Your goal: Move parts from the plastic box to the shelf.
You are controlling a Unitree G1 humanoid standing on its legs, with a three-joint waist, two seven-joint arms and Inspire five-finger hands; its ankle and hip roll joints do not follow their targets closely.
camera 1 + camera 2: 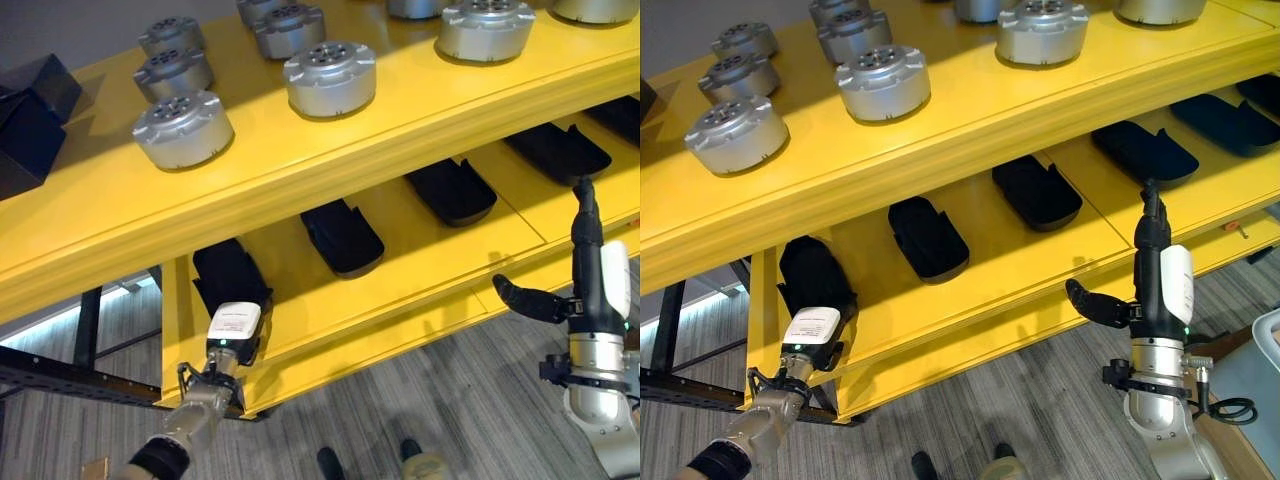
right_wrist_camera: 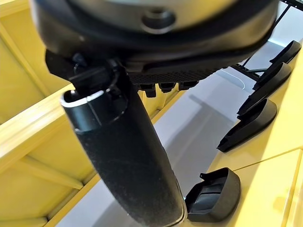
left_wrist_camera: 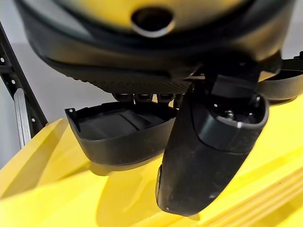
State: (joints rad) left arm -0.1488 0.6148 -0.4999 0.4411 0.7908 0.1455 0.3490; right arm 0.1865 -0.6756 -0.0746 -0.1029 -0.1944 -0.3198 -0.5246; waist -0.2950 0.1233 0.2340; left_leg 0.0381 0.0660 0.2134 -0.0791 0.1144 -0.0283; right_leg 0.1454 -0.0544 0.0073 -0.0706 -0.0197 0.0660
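Left hand at the end black shell part on the lower shelf; right hand open and empty beside the shelf.

The left hand (image 1: 232, 330) sat at the leftmost black shell part (image 1: 228, 275) on the yellow lower shelf (image 1: 420, 255); its fingers reached over the part's rim in the left wrist view, but whether they gripped it could not be told. The right hand (image 1: 1150, 270) stood with fingers straight and thumb out, holding nothing, in front of the shelf lip. To finish well, the part likely needed seating flat, in line with the next shell parts (image 1: 342, 237), then the hand drawn straight back. Room was tight above, under the upper shelf (image 1: 300, 170) carrying round silver motor housings (image 1: 183, 128); the shelf's left end edge lay just beside the part, so drifting left risked a drop.
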